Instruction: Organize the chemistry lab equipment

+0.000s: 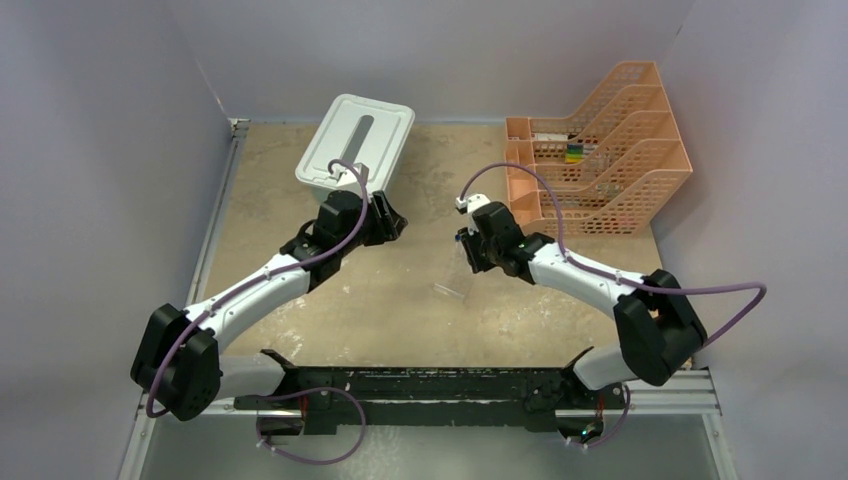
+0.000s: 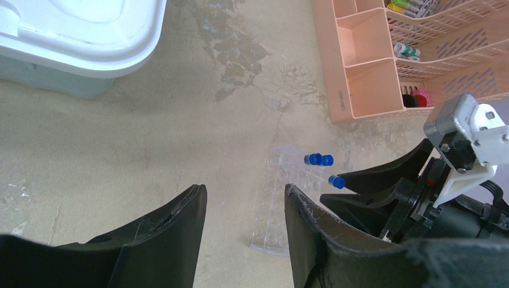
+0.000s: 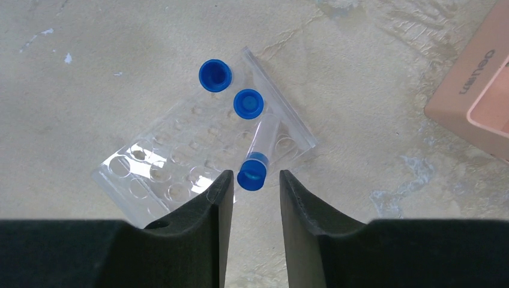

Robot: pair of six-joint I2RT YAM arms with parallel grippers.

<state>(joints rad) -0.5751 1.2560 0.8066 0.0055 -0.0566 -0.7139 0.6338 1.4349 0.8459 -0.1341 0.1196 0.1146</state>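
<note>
- Hovering right above the clear rack (image 3: 162,168), the right gripper (image 3: 255,175) has its jaws set narrow, part-way apart, with nothing clamped that I can see.
- Three blue-capped tubes (image 3: 248,103) are in that rack, all bunched at the end facing the orange mesh tray (image 1: 600,170). Two stand upright in their holes.
- The third, the leaning tube (image 3: 262,139), is the one to watch: it tips out of the rack and its cap sits just at the right fingertips, with a sliver of daylight on at least one side.
- Its long axis runs straight away from the gripper and down toward the rack, roughly in line with the fingers, so I'd say a squeeze would pinch the cap across its width.
- The left gripper (image 2: 245,191) waits off the rack's other side, jaws wider and empty, pointed along the rack's length. It's clearly the farther arm.
- To me this is the right arm's move. The rack looks light, so a crooked pinch could skid it.
</note>
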